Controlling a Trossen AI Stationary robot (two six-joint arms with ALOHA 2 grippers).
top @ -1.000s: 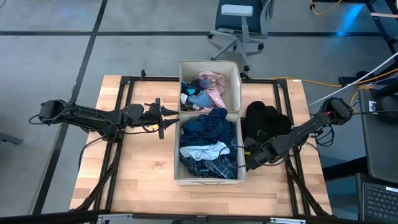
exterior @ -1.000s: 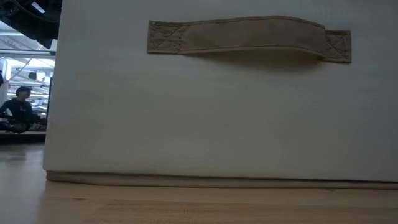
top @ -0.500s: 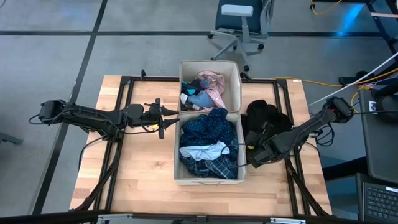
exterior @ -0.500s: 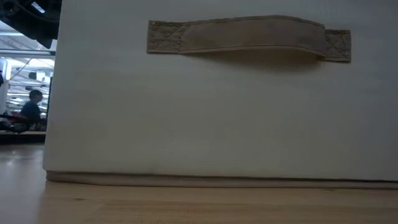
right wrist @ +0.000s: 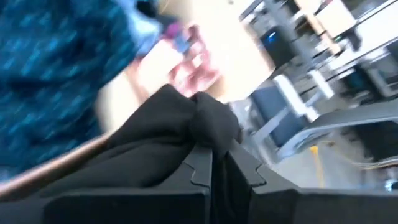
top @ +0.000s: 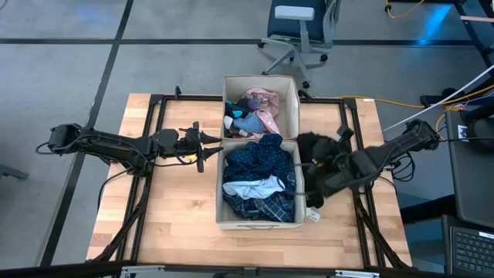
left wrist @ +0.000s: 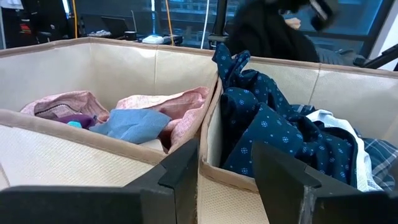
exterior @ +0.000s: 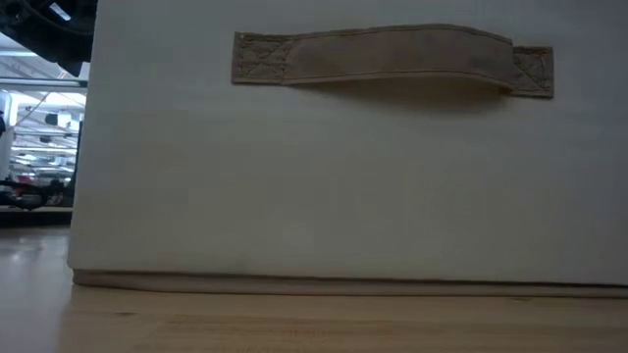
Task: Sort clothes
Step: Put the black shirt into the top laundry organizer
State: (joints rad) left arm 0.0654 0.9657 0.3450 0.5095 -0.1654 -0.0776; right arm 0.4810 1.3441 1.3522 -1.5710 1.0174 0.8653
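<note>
1. Two beige fabric bins sit end to end in the middle of the tabletop (top: 181,224): the far bin (top: 290,93) toward the far edge, the near bin (top: 221,208) reaching almost to the near edge.
2. The right gripper (top: 323,171) is just off the right wall of the near bin, its fingers (right wrist: 208,168) clamped on the black garment (top: 318,147). The cloth bunches over them and hangs in a dark heap beside the bin, between its wall and the table's right edge.
3. The left gripper (top: 199,144) hangs on the left side of the bins, level with the seam where they meet. Its two fingers (left wrist: 180,177) stand apart with nothing between them.
4. In the far bin lies the pink shirt (top: 264,104), with small socks (top: 238,120) in blue and teal tucked at its near-left part.
5. The near bin holds the navy dotted garment (top: 262,158) piled at its far end, the white top (top: 251,188) across the middle and the blue-white plaid shirt (top: 266,207) nearest the table's near edge.
6. From table height only the near bin's front wall and its strap handle (exterior: 388,61) show.
</note>
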